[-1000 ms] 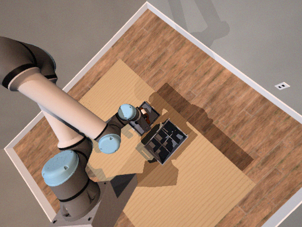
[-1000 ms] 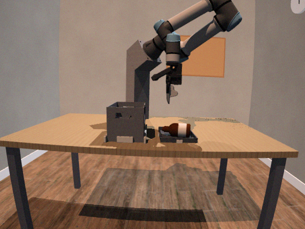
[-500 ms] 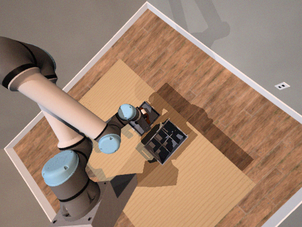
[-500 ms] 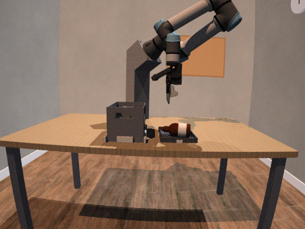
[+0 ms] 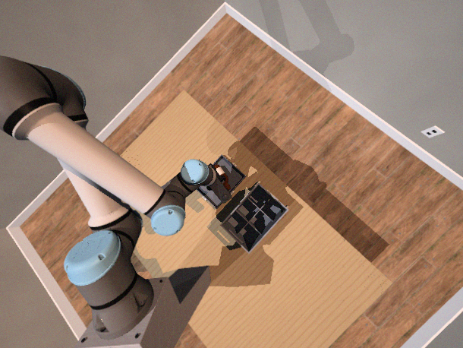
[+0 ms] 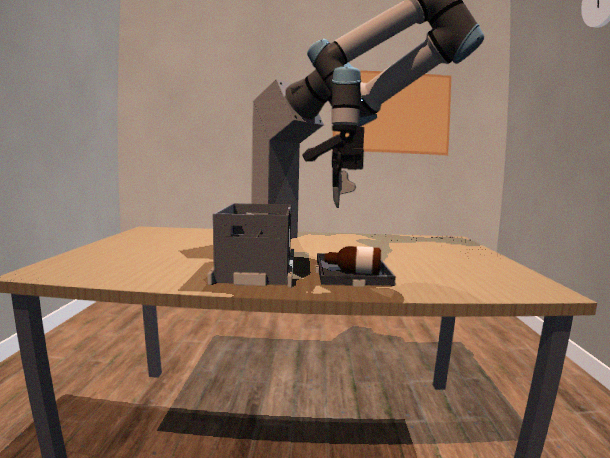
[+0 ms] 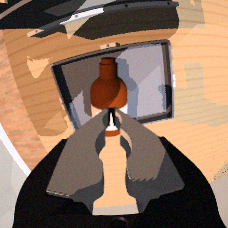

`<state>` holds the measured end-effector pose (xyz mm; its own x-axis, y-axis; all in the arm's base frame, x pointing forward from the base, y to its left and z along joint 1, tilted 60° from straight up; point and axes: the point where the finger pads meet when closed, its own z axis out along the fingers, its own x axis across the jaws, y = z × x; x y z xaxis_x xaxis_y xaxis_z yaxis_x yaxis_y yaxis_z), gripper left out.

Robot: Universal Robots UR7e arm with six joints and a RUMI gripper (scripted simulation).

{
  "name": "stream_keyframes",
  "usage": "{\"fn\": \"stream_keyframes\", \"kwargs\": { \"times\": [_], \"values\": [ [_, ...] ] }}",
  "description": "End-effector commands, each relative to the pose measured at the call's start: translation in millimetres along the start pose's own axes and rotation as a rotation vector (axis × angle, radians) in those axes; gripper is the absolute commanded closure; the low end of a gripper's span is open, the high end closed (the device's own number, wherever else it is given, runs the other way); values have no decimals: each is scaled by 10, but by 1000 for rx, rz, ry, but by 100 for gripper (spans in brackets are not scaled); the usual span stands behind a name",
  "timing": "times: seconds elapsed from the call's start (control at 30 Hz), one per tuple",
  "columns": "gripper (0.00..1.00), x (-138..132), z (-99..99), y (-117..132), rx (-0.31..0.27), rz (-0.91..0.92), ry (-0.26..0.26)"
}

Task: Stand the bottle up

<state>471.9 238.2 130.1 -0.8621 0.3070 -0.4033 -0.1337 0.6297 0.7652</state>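
Note:
A brown bottle (image 6: 357, 259) (image 7: 107, 90) (image 5: 226, 180) with a white label lies on its side on the dark tray (image 6: 356, 278) (image 7: 150, 65) (image 5: 238, 175), neck toward the crate. My gripper (image 6: 336, 202) (image 7: 110, 108) is shut on nothing, fingers together. It hangs well above the tray, over the bottle, pointing straight down. In the wrist view the closed fingers hide the bottle's lower body and most of the label. In the overhead view the wrist covers much of the tray.
A grey crate (image 6: 252, 240) (image 5: 270, 229) (image 7: 140, 22) with inner dividers stands right beside the tray on the wooden table (image 6: 125, 255) (image 5: 303, 266) (image 7: 200, 75). The arm's grey pedestal (image 6: 277, 150) rises behind the crate.

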Motion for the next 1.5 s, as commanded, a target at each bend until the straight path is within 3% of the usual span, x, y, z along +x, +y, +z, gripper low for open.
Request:
{"fn": "stream_keyframes", "kwargs": {
  "times": [0.0,0.77,1.47],
  "values": [
    [100,-2,-1,0,0,1,-1],
    [100,23,-3,-15,0,159,0],
    [100,98,-6,-38,1,696,0]
  ]
}}
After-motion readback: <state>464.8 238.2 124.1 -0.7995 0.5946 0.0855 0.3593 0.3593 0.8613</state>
